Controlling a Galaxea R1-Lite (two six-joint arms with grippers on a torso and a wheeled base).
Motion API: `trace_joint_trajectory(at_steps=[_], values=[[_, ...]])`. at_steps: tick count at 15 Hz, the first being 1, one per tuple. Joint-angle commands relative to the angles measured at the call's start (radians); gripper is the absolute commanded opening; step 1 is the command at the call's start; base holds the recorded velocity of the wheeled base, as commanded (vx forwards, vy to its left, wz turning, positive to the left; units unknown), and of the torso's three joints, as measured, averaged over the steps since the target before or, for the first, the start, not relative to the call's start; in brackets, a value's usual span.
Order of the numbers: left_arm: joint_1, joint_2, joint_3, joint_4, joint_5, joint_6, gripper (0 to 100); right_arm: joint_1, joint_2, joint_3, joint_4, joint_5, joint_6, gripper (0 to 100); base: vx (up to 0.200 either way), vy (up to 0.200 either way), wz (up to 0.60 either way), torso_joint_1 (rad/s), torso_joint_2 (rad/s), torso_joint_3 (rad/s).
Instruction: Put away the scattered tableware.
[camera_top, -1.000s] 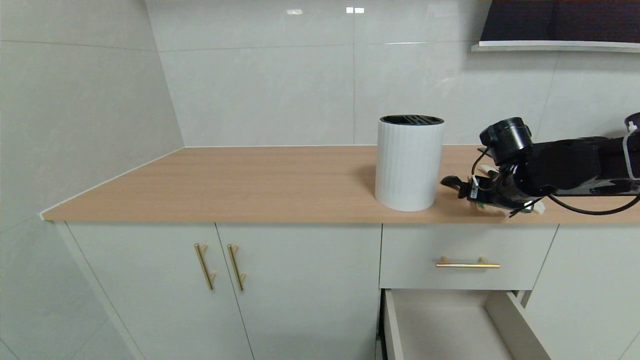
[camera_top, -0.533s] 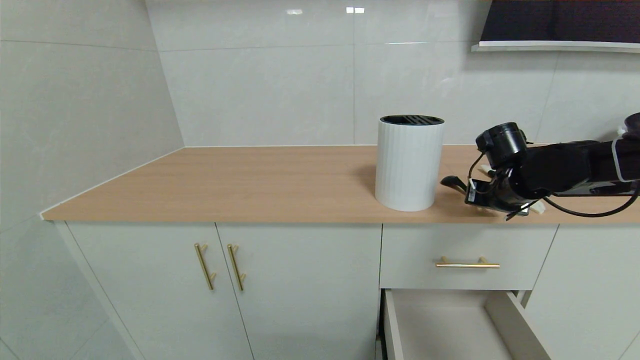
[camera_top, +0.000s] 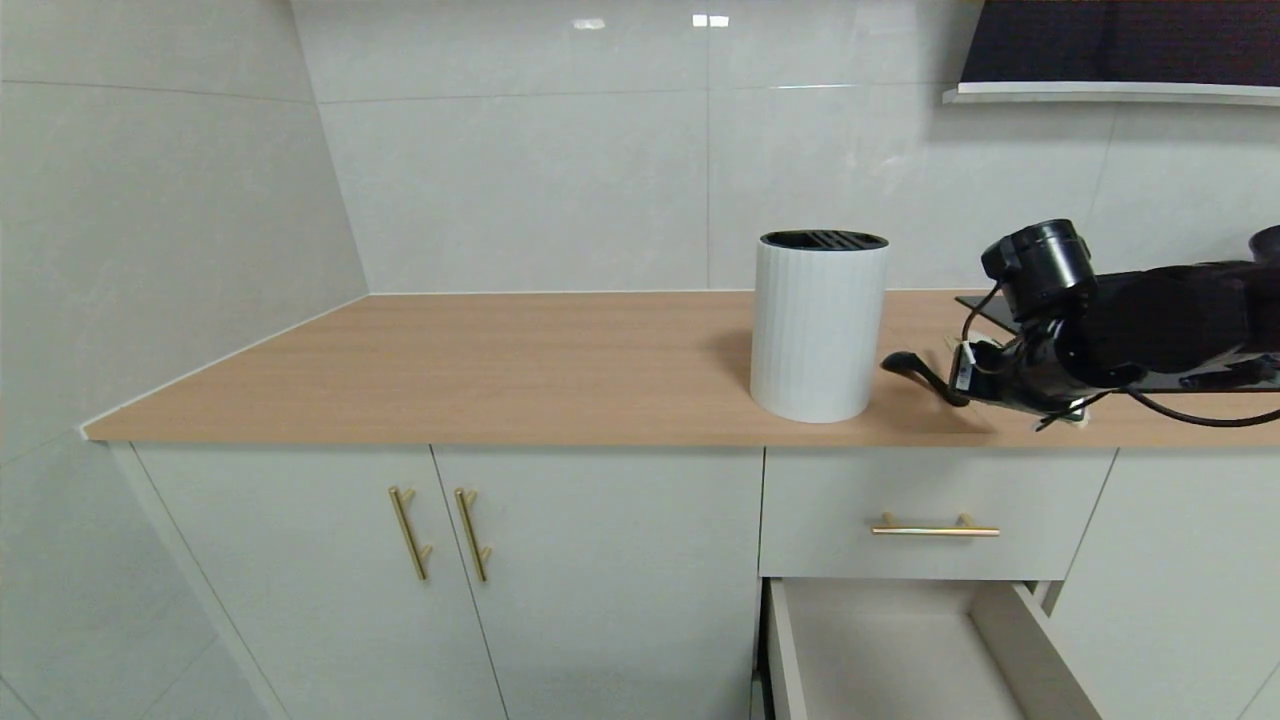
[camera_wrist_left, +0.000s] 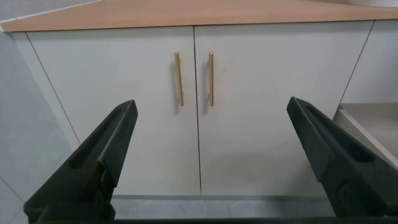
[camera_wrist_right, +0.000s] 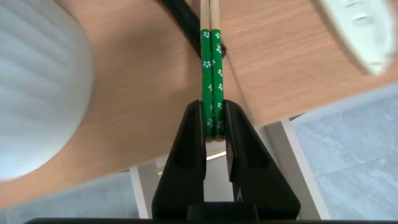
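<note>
Right claw (camera_wrist_right: 211, 121) clenched on the chopsticks (camera_wrist_right: 211, 56) by their green ends, tips out over the desk (camera_top: 500, 370). In the last half second the wrist has risen and backed off from the white holder (camera_top: 818, 325). Pick looks done, carry to the holder next. Black utensil (camera_top: 905, 365) lies just beside the holder. Left claw (camera_wrist_left: 211, 118) spread, empty, facing the cabinet doors (camera_wrist_left: 249, 112).

walls: glossy pale tiled walls (camera_top: 520, 180), meeting in a corner
light: 2 lamp glints (camera_top: 700, 20) high on tile
counter: light wooden countertop (camera_top: 500, 360)
cabinet: white double cabinet doors (camera_top: 600, 600), 2 gold bar handles (camera_top: 440, 535)
drawers: 1 shut white drawer (camera_top: 840, 500) above 1 open white drawer (camera_top: 900, 650)
hood: dark range hood (camera_top: 1120, 45)
</note>
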Motion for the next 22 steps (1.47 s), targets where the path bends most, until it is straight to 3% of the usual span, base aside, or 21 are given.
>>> trace_joint_trajectory(at_steps=[1, 4, 7, 9, 12, 22], values=[[0.0, 0.0, 0.0, 0.0, 0.0, 0.0, 100, 0.006, -0.173, 0.101, 0.013, 0.004, 0.001, 0, 0.0, 0.0, 0.0, 0.0, 0.0, 0.0], [0.0, 0.0, 0.0, 0.0, 0.0, 0.0, 100, 0.009, -0.333, 0.18, 0.06, 0.061, 0.0, 0, 0.0, 0.0, 0.0, 0.0, 0.0, 0.0], [0.0, 0.0, 0.0, 0.0, 0.0, 0.0, 100, 0.008, -0.535, 0.213, 0.279, 0.264, -0.003, 0, 0.0, 0.0, 0.0, 0.0, 0.0, 0.0], [0.0, 0.0, 0.0, 0.0, 0.0, 0.0, 100, 0.006, -0.62, 0.257, 0.319, 0.328, -0.012, 0, 0.0, 0.0, 0.0, 0.0, 0.0, 0.0], [0.0, 0.0, 0.0, 0.0, 0.0, 0.0, 100, 0.006, -0.679, 0.348, 0.31, 0.347, -0.109, 0, 0.0, 0.0, 0.0, 0.0, 0.0, 0.0], [0.0, 0.0, 0.0, 0.0, 0.0, 0.0, 100, 0.014, -0.669, 0.407, 0.304, 0.368, -0.189, 0, 0.0, 0.0, 0.0, 0.0, 0.0, 0.0]])
